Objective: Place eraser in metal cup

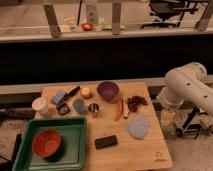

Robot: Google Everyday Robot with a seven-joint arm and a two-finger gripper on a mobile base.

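The eraser, a flat black block, lies on the wooden table near its front edge, right of the green tray. The metal cup, small and shiny, stands upright near the table's middle, just below the purple bowl. My white arm is off the table's right side. The gripper hangs well above table height beside the table's right edge, far from both the eraser and the cup.
A green tray at the front left holds a red bowl. A white jar, light blue block, black square-framed item, orange, red chili and pale blue cloth lie around.
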